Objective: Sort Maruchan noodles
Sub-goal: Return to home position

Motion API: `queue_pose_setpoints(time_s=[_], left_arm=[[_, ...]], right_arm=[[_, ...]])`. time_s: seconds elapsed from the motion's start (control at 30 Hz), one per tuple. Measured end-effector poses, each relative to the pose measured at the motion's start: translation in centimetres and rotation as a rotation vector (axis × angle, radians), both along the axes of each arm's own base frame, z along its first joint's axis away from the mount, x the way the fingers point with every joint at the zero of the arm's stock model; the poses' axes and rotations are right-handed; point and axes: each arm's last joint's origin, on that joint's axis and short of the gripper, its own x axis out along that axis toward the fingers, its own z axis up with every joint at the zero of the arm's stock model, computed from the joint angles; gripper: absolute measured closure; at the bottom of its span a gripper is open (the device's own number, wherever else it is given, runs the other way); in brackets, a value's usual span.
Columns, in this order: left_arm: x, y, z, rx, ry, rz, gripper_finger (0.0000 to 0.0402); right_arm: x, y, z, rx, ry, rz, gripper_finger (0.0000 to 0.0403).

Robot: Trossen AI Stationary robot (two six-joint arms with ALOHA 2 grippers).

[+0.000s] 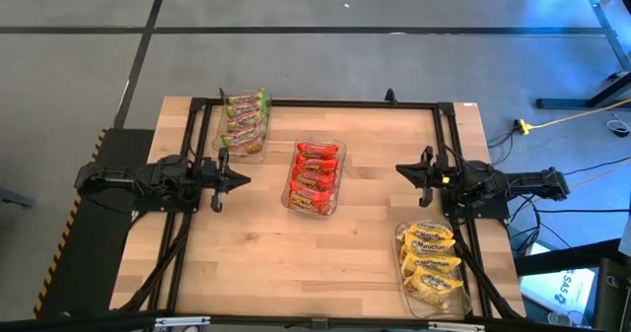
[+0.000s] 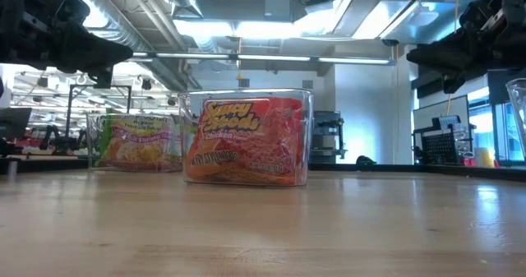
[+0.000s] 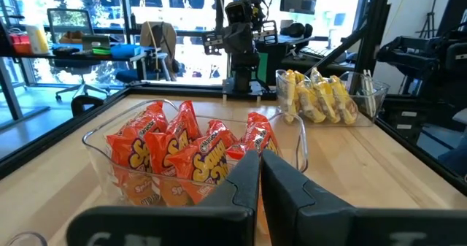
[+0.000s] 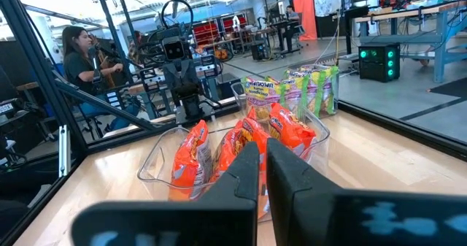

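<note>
Sorting looks done. The green packs sit in a tray at the tabletop's far left corner, the red packs mid-table and the yellow packs at the near right corner. My left gripper and right gripper, both closed on nothing, hover by the left and right edges. I judge this the homing step, so next I only need to park.

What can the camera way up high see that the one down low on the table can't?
Only the high view shows the yellow packets near the right gripper, and that gripper facing the left gripper across the table. Only the low view shows the ceiling lights overhead. Both show the red packets and the green packets.
</note>
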Motion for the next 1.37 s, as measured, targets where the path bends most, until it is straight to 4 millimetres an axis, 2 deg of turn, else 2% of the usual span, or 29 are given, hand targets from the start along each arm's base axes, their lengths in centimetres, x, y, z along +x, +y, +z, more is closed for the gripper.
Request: queue_pose_setpoints(time_s=[0.43, 0.9, 1.37], left_arm=[[0.0, 0.0, 0.0, 0.0, 0.0, 0.0, 0.0382], [0.0, 0.0, 0.0, 0.0, 0.0, 0.0, 0.0394], [0.0, 0.0, 0.0, 0.0, 0.0, 0.0, 0.0383]], right_arm=[[0.0, 0.0, 0.0, 0.0, 0.0, 0.0, 0.0401], [0.0, 0.0, 0.0, 0.0, 0.0, 0.0, 0.04], [0.0, 0.0, -0.01, 0.0, 0.0, 0.001, 0.04]])
